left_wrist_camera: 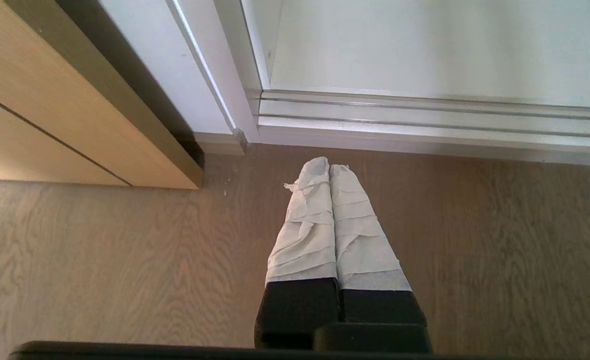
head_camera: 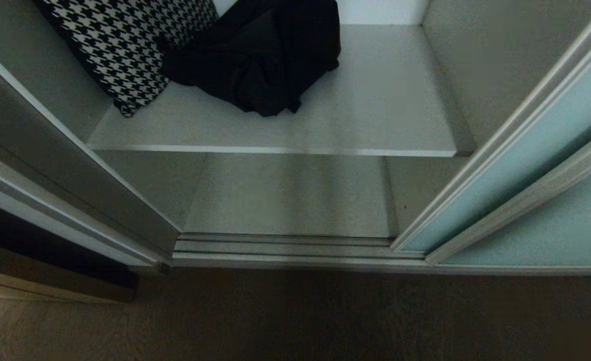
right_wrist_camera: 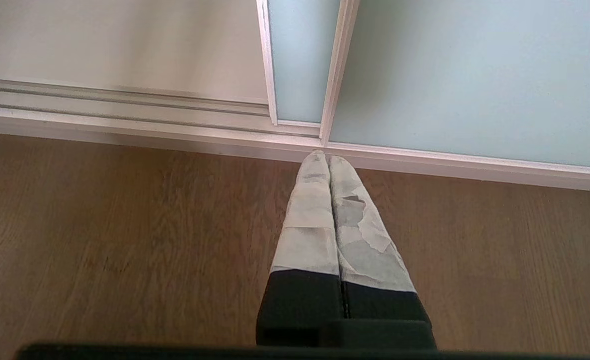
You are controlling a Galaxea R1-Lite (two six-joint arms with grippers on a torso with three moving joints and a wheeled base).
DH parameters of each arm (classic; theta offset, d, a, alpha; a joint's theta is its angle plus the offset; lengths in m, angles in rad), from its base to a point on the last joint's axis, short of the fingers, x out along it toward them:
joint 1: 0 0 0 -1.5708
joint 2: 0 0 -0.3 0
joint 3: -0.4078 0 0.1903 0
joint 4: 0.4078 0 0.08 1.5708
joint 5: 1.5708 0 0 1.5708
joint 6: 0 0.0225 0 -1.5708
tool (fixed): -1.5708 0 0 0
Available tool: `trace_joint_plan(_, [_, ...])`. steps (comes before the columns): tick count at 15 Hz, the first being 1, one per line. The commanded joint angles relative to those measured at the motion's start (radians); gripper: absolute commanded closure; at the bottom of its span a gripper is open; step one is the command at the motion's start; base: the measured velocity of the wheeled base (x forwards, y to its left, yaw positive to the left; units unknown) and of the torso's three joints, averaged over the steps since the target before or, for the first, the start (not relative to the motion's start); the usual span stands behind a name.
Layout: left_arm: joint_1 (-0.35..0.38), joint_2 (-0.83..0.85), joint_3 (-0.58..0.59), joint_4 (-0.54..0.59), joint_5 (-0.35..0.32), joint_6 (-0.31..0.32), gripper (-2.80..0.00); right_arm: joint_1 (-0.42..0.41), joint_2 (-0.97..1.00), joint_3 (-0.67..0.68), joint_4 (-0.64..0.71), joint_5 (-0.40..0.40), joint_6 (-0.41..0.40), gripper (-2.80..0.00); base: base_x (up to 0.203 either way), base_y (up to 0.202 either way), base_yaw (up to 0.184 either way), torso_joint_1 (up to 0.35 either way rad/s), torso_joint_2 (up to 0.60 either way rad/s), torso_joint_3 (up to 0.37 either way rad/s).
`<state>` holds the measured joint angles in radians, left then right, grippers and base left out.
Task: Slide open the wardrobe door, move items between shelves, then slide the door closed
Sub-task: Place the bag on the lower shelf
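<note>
Both pincers, left [left_wrist_camera: 329, 172] and right [right_wrist_camera: 329, 159], hang pressed together above the floor [head_camera: 295, 321]. Beyond the sill, I would reach the black garment [head_camera: 260, 60] (upper shelf [head_camera: 375, 100]) slowly.

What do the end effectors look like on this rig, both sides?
Both match. The left end effector has two long tapering fingers wrapped in pale grey-white tape, layered in bands with a frayed scrap near the tip, on black bases. The right end effector has the same build, but its tape is patchier and worn. No cables or markings visible.
</note>
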<state>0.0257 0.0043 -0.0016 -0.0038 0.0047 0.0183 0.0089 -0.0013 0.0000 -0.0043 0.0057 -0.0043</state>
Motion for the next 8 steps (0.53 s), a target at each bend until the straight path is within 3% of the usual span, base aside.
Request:
trace_joint_plan(1, [0.0, 0.001, -0.041, -0.026, 0.009, 0.001, 0.0, 0.0, -0.003, 0.0, 0.0, 0.0, 0.0, 0.0, 0.0, 0.0, 0.0, 0.0, 0.0, 0.0])
trace_joint_plan(4, [0.0, 0.021, -0.213, 0.032, -0.002, 0.001, 0.0, 0.0, -0.003, 0.0, 0.0, 0.0, 0.001, 0.0, 0.0, 0.0, 0.0, 0.0, 0.0, 0.0])
trace_joint_plan(8, [0.0, 0.064, -0.309, 0.084, -0.035, -0.005, 0.0, 0.0, -0.003, 0.001, 0.0, 0.0, 0.0, 0.0, 0.0, 0.0, 0.0, 0.0, 0.0, 0.0])
